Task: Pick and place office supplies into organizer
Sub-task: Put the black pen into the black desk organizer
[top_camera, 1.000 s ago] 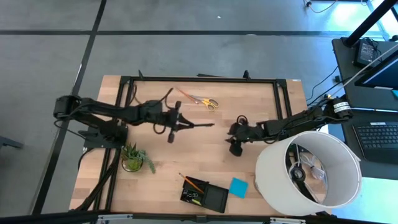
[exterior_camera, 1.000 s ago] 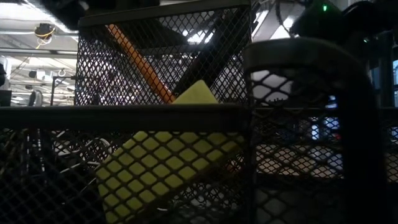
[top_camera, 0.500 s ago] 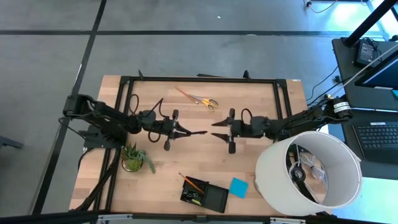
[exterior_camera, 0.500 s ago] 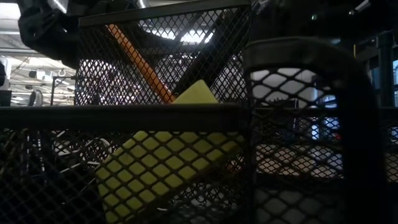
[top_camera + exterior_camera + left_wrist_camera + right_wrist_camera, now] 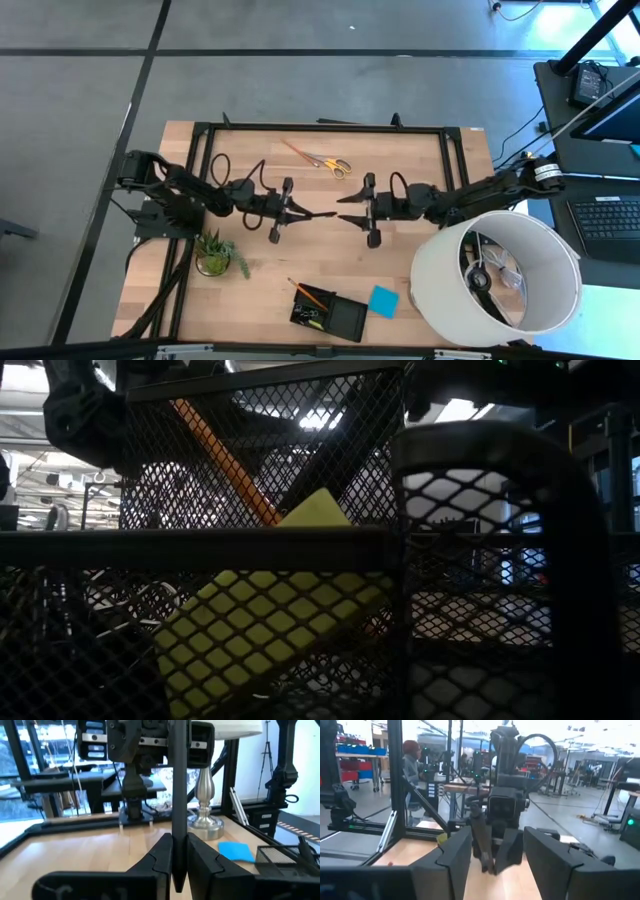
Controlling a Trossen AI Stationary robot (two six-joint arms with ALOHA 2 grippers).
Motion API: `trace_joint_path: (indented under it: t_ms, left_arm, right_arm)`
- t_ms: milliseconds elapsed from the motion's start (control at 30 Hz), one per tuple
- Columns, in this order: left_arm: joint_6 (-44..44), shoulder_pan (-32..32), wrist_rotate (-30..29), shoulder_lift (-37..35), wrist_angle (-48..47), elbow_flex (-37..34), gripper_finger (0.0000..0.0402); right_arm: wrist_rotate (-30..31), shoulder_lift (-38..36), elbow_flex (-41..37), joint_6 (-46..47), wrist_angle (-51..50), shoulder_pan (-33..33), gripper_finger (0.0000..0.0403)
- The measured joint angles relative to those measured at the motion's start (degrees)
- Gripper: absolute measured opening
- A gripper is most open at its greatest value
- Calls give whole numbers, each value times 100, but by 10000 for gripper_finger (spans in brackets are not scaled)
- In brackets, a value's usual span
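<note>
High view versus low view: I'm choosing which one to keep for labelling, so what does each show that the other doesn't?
Only the high view shows the left gripper shut on a thin black pen, facing the open right gripper mid-table, plus the scissors, blue note pad, plant and lampshade. Only the low view shows the yellow block close up through the mesh. Both show the organizer and the orange pencil.
</note>
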Motion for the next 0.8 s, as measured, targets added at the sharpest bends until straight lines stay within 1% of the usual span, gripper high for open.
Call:
trace_joint_path:
  t_ms: [100,200,400,500,633,800]
  left_arm:
    - [74,-4,18,-2,-10,64,28]
    - [119,-4,22,-2,-12,83,28]
    - [125,-9,22,-2,-15,83,28]
    - [127,-9,22,-2,-15,83,28]
    - [129,-9,22,-2,-18,83,28]
    - [126,-9,19,-2,-21,83,31]
  right_arm:
    - [-139,187,231,-170,-97,0,182]
    - [-150,366,388,-288,-108,0,182]
    - [-150,676,673,-300,-102,6,182]
    - [-150,784,743,-292,-102,9,175]
    - [-150,857,761,-289,-106,9,143]
    - [-147,865,761,-305,-108,11,79]
